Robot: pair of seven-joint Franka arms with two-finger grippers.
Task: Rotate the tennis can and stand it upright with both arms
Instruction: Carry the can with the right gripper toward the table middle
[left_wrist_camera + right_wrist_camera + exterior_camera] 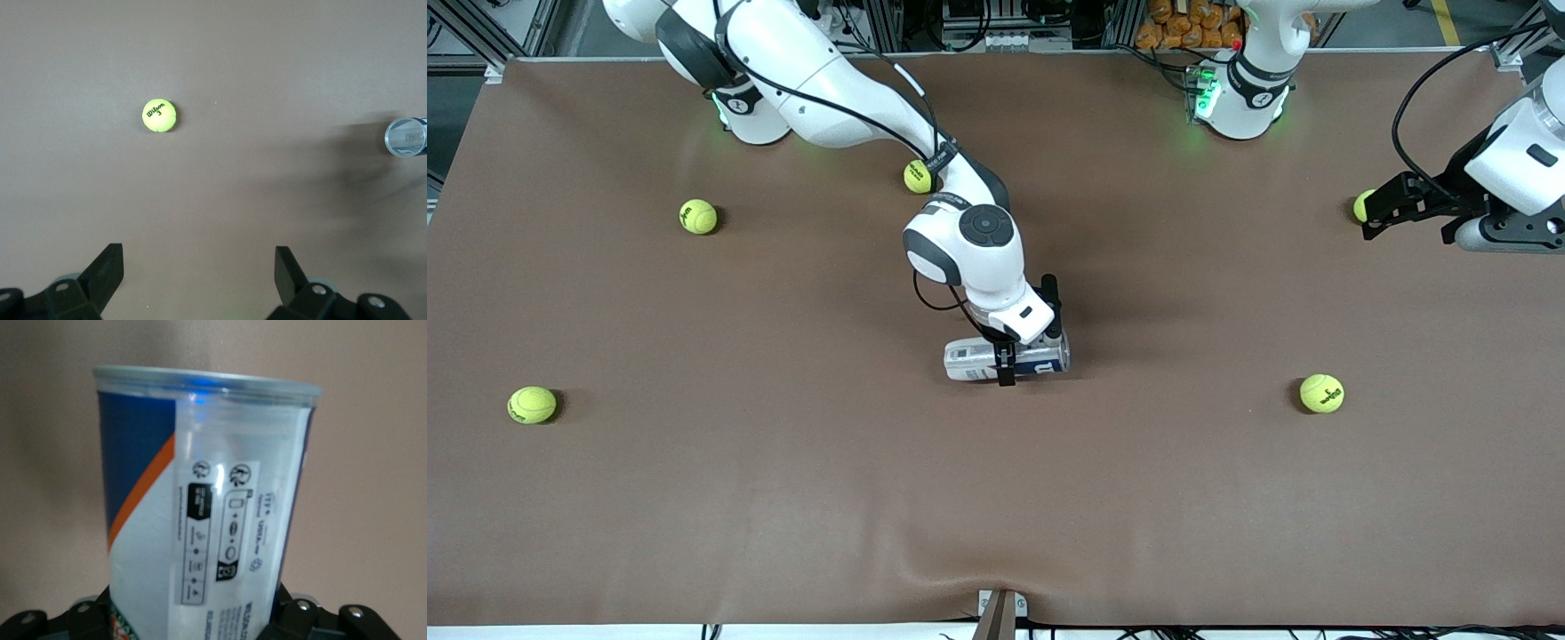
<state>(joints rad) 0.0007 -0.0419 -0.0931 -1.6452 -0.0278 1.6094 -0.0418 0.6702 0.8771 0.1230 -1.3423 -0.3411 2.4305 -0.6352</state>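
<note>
At about 9 o'clock on the brown worktop (694, 498) a tennis ball (532, 404) lies alone, with a second ball (698, 216) at roughly 10 o'clock. A third ball (917, 176) sits toward 12 o'clock, partly hidden by the right arm (827, 89). At the centre the tennis can (1040, 357) is held on its side, just above the worktop. The right end effector (1007, 360) is clenched around the can's middle, one finger on each flank. In the right wrist view the can (207, 493) fills the frame, its rim at the top of the picture. A fourth ball (1321, 393) rests near 3 o'clock. The left end effector (1371, 213) waits at about 2 o'clock, fingers released and spread, over a partly hidden ball (1360, 205).
</note>
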